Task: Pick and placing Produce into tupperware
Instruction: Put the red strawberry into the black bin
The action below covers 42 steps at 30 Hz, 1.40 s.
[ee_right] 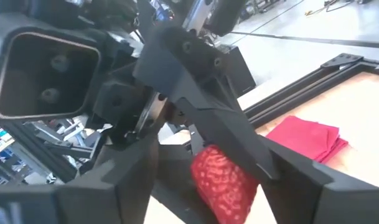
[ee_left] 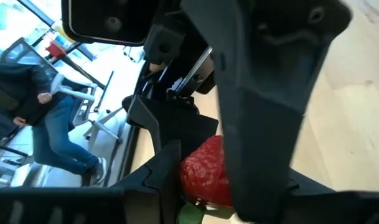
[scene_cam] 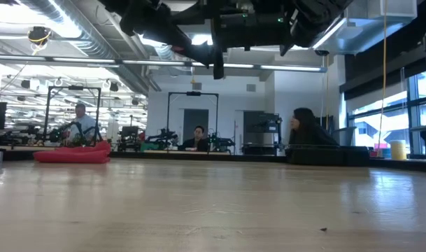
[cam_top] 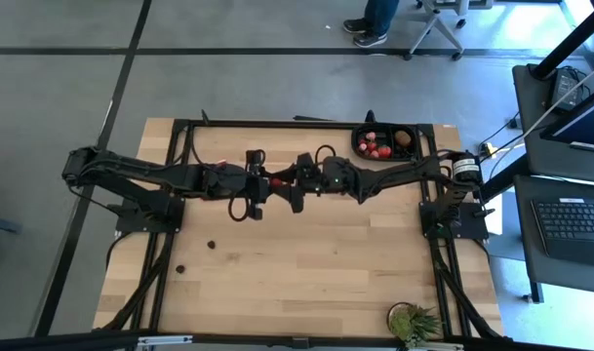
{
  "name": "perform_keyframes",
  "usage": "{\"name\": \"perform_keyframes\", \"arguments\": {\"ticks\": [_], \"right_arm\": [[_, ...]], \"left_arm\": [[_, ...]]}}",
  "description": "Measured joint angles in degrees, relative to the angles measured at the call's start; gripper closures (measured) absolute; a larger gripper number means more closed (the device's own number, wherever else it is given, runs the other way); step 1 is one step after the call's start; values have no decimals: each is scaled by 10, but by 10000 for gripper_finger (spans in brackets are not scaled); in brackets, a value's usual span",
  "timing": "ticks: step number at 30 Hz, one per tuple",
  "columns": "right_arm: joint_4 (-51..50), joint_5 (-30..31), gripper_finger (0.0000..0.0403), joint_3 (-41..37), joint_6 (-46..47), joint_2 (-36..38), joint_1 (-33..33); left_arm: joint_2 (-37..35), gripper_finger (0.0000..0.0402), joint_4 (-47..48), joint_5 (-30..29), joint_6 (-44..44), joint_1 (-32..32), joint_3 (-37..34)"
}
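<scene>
A red strawberry (cam_top: 276, 180) hangs in the air over the middle of the table, where both arms meet. My left gripper (cam_top: 272, 181) reaches in from the table's left and is shut on it. My right gripper (cam_top: 290, 182) comes level from the right, open, with one finger on each side of the same strawberry (ee_right: 223, 183). The black tupperware (cam_top: 384, 142) rests flat on the table at the far right, with several red pieces and a brown lump in it. Two small dark pieces (cam_top: 211, 244) (cam_top: 179, 268) lie on the wood near the left. My left gripper pinches the strawberry's sides (ee_left: 190, 174) between its two fingers, coming from the table's left and slanting a little down. The strawberry is lifted clear of the table, its green leaf end (ee_left: 189, 214) toward the wrist. My right gripper has its fingers (ee_right: 124, 183) beside the strawberry; whether they touch it, I cannot tell.
A folded red cloth (ee_right: 307, 138) lies on the table near its edge and also shows in the low view as a red cloth (scene_cam: 71, 155). A spiky green plant (cam_top: 414, 323) stands at the near right corner. People sit in the room beyond the table.
</scene>
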State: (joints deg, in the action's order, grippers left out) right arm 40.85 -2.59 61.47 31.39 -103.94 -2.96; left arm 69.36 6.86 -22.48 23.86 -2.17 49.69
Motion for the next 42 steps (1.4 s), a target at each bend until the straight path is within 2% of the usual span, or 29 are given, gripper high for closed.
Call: {"name": "perform_keyframes", "arguments": {"ticks": [8, 13, 16, 22, 29, 34, 38, 42], "right_arm": [[-1, 4, 213, 0, -1, 0, -1], [-2, 4, 253, 0, -3, -1, -1], [-2, 5, 254, 0, -12, -1, -1], [-8, -6, 254, 0, -14, -1, -10], [-45, -16, 254, 0, -3, 0, -21], [-83, -20, 254, -1, -4, -1, -48], [-137, -33, 254, -2, -15, 22, -85], [-256, -33, 254, -1, -31, 77, -128]], "left_arm": [[0, 257, -4, -14, 3, 0, 0], [0, 269, -4, -17, 5, 0, 0], [0, 268, -5, -19, 10, 0, 0], [0, 228, -3, -30, 5, -9, 0], [0, 205, 12, -52, 20, -27, 0], [0, 182, 27, -52, -14, -28, 1], [-2, 170, 56, -62, -53, -28, 1], [-23, 171, 92, -65, -100, -27, 1]]}}
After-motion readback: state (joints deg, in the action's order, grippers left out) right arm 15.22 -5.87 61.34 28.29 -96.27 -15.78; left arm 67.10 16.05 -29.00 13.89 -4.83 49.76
